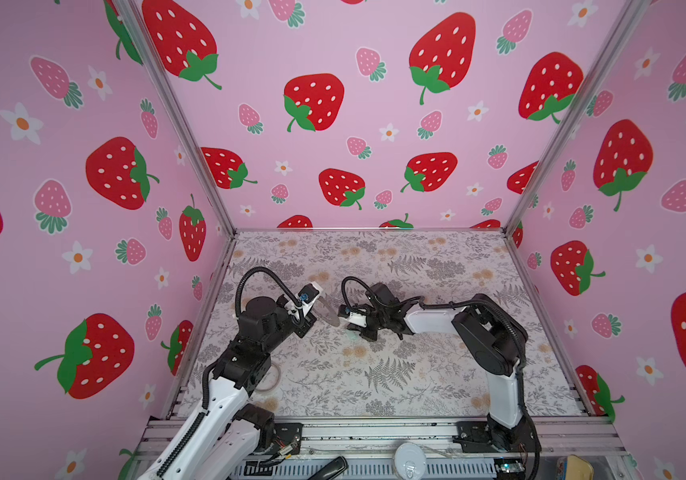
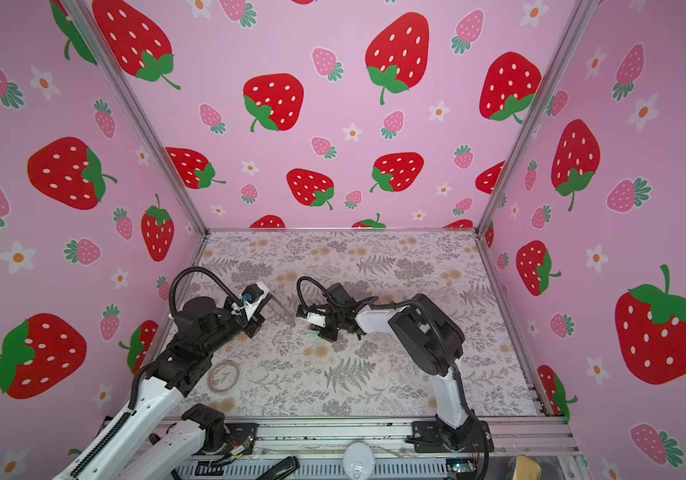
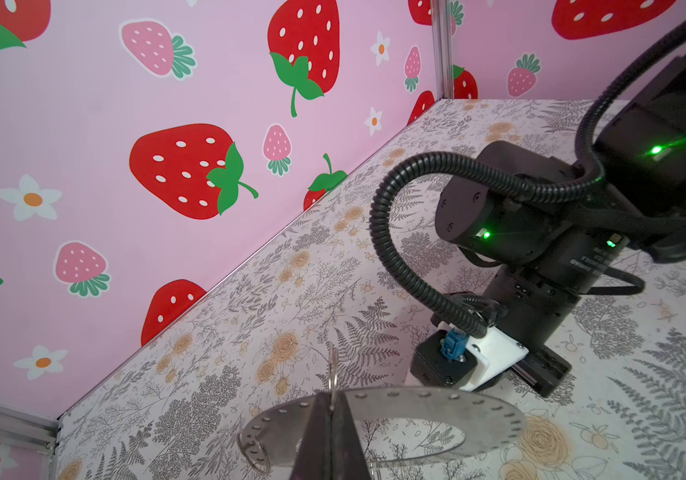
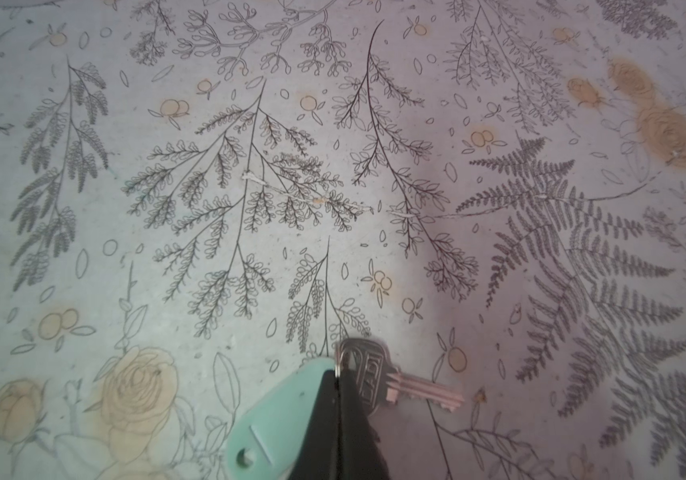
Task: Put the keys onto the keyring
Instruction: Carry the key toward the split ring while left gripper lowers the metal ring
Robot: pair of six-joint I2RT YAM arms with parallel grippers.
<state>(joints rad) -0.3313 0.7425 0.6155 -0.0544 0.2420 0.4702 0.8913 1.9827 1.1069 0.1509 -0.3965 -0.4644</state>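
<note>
- left gripper [image 3: 334, 409] is clamped tight on the keyring [image 3: 437, 409], that flat grey disc, holding it up off the table [image 3: 291, 291]
- right gripper [image 4: 337, 388] is pinched shut on the keys [image 4: 374, 372], right where the one silver key meets a mint tag [image 4: 287, 411], low over the table
- keyring and keys are near each other mid-table, not touching
- a beige tape-like ring [image 2: 210, 379] lies beside the left arm
</note>
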